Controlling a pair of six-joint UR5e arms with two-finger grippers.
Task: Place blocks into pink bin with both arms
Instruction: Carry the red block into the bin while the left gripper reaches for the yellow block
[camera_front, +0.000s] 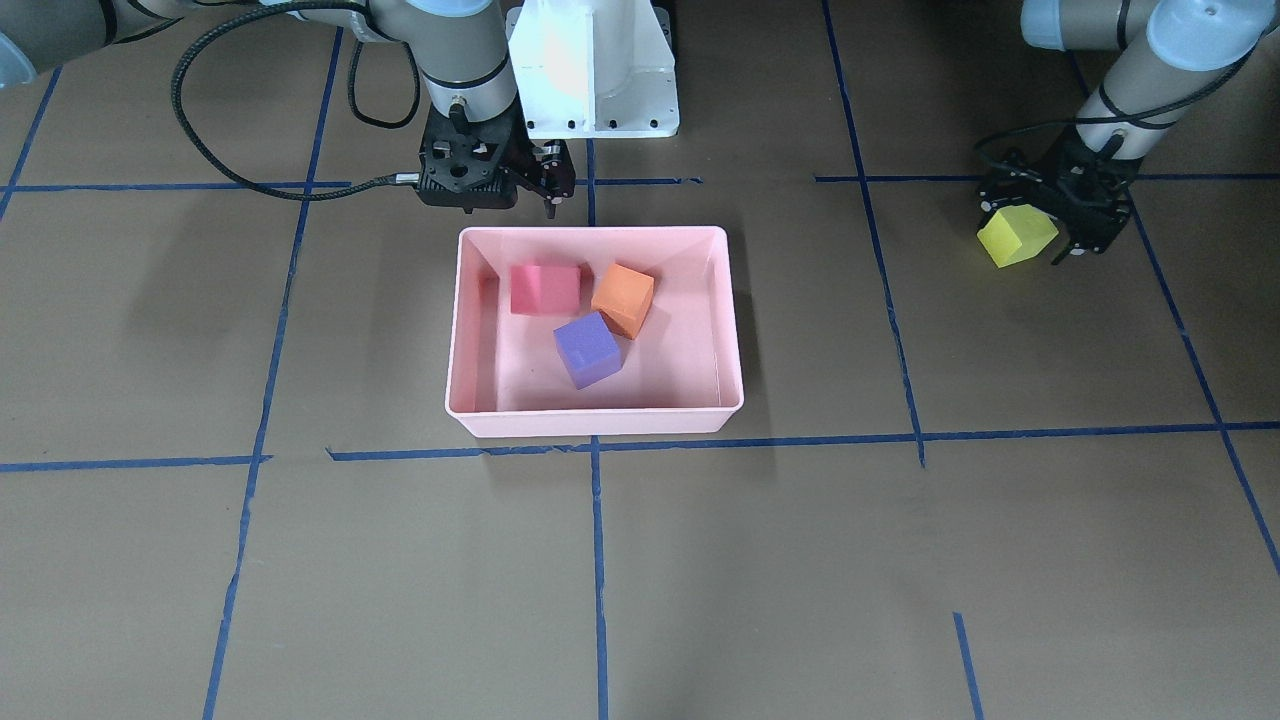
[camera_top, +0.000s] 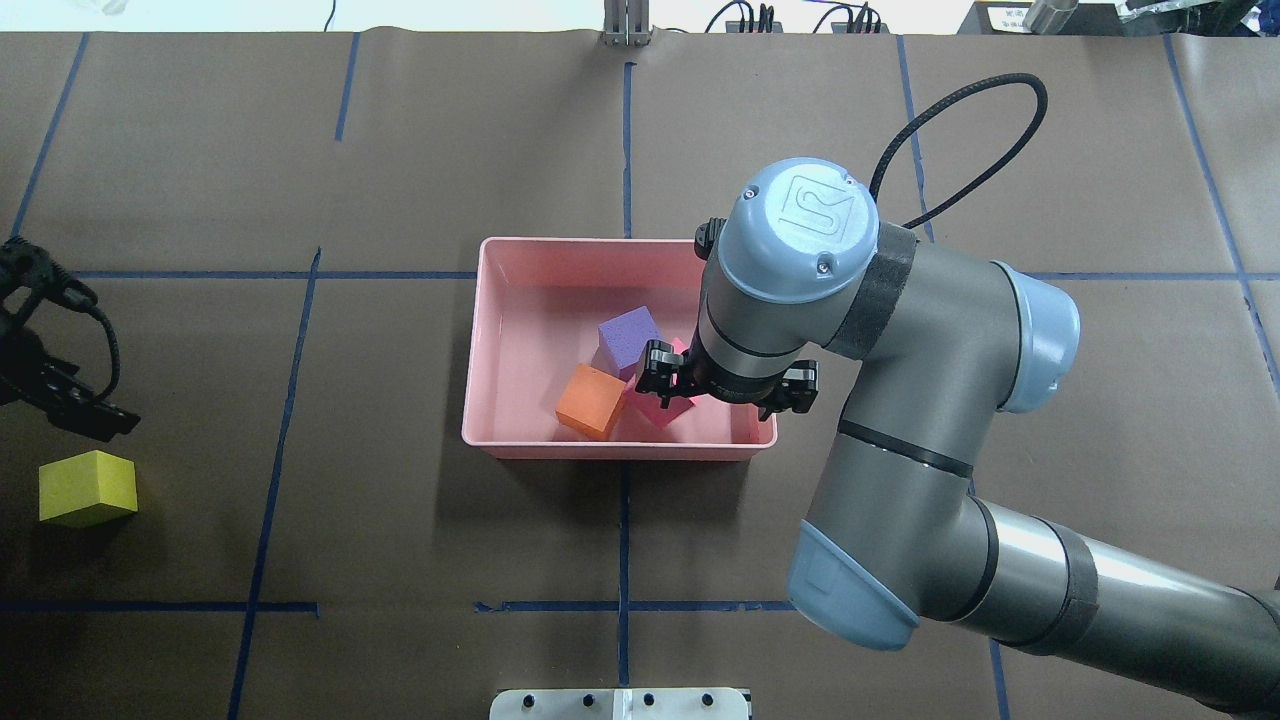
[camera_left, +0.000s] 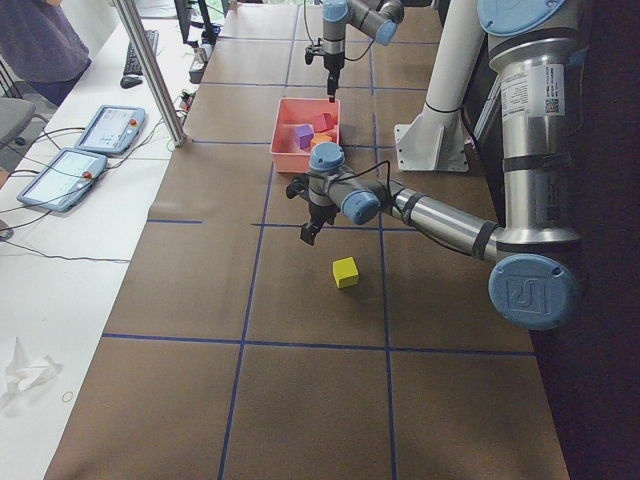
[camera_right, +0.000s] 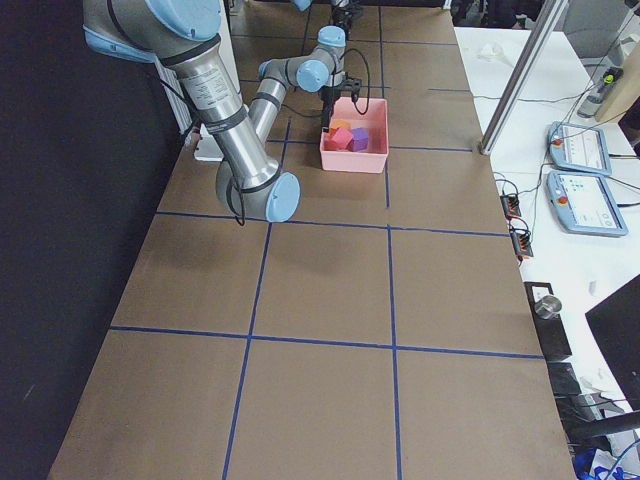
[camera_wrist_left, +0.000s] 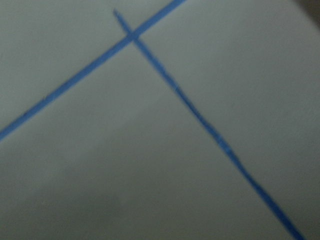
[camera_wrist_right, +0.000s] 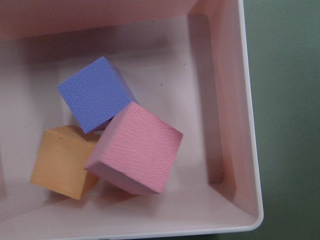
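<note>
The pink bin holds the orange block and the purple block. In the right wrist view the red block is still dropping into the bin, just released. My right gripper hangs open and empty above the bin's robot-side edge. The yellow-green block lies on the table at the far left. My left gripper is open and empty, raised a little beyond that block and not touching it.
The brown table carries blue tape lines. The white pedestal base stands just behind the bin. The left wrist view shows only table and crossing tape. Tablets and cables lie on a side bench.
</note>
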